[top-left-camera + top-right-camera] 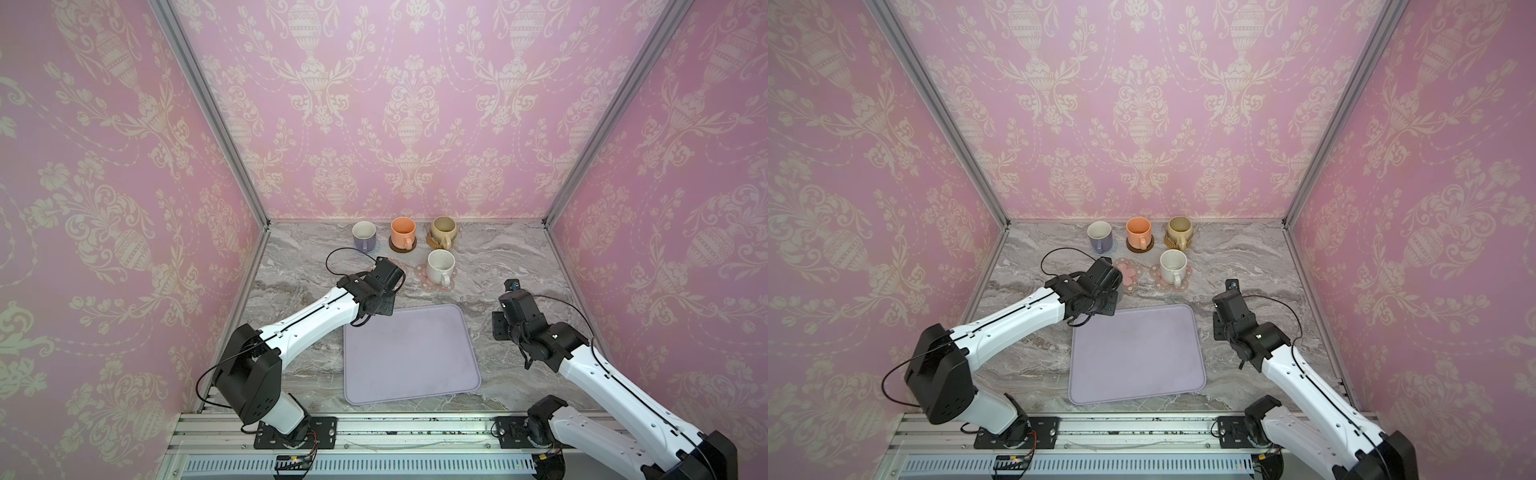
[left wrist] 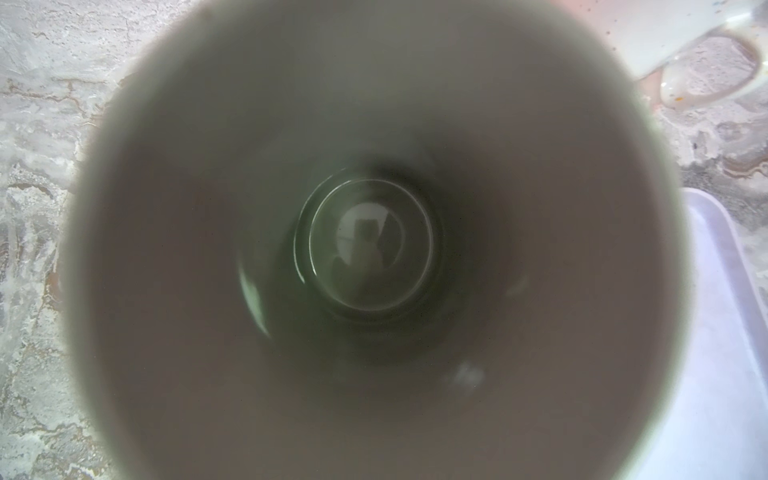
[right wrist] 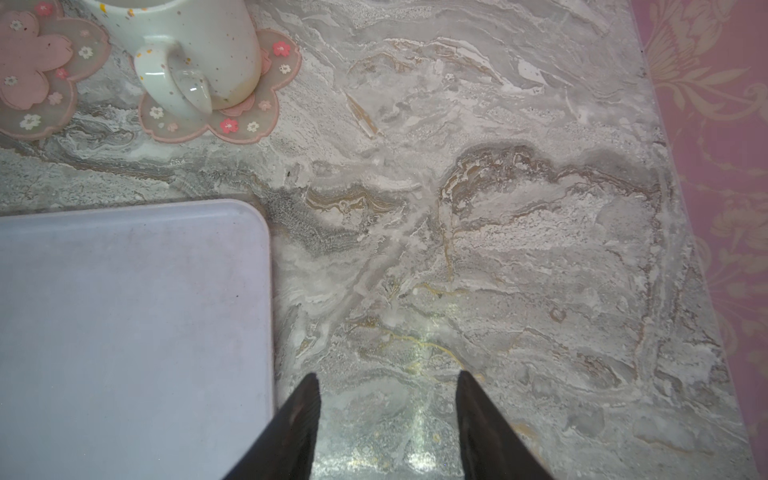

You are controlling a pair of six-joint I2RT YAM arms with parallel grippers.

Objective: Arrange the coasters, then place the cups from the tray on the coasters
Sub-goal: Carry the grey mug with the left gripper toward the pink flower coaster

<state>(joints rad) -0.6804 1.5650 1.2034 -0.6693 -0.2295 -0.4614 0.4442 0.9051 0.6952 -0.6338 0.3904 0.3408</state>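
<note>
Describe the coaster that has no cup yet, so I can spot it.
Past the far edge of the lavender tray lie two pink flower-shaped coasters side by side. The bare coaster is the left one in a top view; its twin on the right carries the white speckled mug.

No text, label, brand, number or sign can be read in any view. The grey cup [image 2: 374,374] is plain, the white cup [image 3: 187,37] only speckled; marks on the rail [image 1: 415,432] are too small to tell.
</note>
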